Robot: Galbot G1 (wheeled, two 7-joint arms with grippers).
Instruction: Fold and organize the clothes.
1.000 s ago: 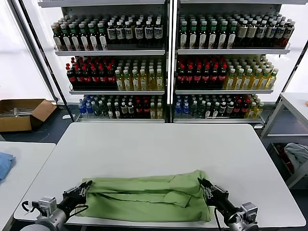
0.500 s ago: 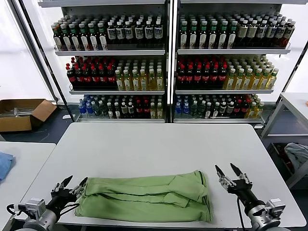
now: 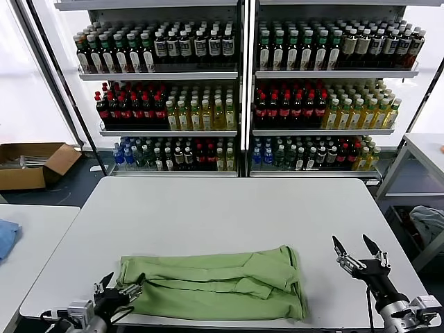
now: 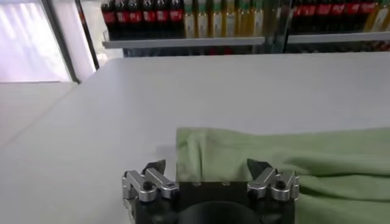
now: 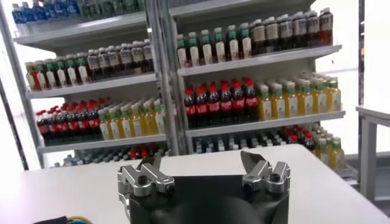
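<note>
The clothes, one light green shirt [image 3: 211, 281], lie folded into a long band across the near part of the white table [image 3: 229, 215]. My left gripper [image 3: 119, 290] is open at the band's left end, low by the table's front edge. In the left wrist view the shirt [image 4: 292, 164] lies just beyond the open left gripper [image 4: 207, 165], with nothing between its fingers. My right gripper [image 3: 351, 244] hangs open above bare table, well apart from the shirt's right end. The right wrist view shows the right gripper [image 5: 201, 158] empty and facing the shelves.
Shelves of bottles [image 3: 243, 90] stand behind the table. To the left are a cardboard box [image 3: 31, 163] on the floor and a side table with a blue cloth [image 3: 5, 236]. A pale cloth [image 3: 427, 222] lies at the right below another table [image 3: 427, 149].
Both grippers have opened and let go of the shirt's ends. The right one drew away to the right; the left one dropped back toward the front edge. The shirt stays folded.
</note>
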